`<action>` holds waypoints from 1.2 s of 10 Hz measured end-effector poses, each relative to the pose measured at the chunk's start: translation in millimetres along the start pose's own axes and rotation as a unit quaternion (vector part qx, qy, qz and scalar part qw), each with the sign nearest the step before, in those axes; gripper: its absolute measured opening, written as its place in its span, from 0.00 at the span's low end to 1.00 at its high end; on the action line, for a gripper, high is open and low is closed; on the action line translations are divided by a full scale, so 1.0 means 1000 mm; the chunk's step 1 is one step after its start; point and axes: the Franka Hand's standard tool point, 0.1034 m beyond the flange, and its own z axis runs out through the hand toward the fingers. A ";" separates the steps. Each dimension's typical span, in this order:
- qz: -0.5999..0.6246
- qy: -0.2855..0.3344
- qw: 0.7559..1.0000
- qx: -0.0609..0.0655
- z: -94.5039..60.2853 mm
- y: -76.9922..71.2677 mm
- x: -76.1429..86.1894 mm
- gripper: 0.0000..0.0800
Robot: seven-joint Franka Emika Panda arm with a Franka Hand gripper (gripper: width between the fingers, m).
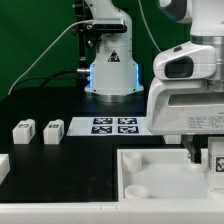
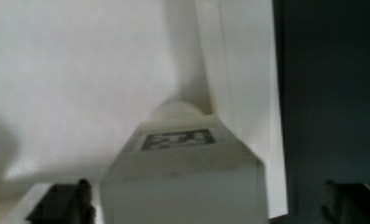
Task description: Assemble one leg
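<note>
The small white block-like plastic leg (image 2: 182, 175) looks smooth and faintly satin, with a flat, printed black-and-white tag (image 2: 178, 139) on its face. The large white tray-shaped part (image 1: 150, 172) at the worktop's near edge shows the same smooth moulded plastic, while the black worktop (image 1: 70, 160) is dull and matt. The arm's white housing (image 1: 185, 62) is glossy, catching highlights.
</note>
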 end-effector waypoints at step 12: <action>0.577 -0.034 0.813 0.068 0.004 0.004 0.005 0.37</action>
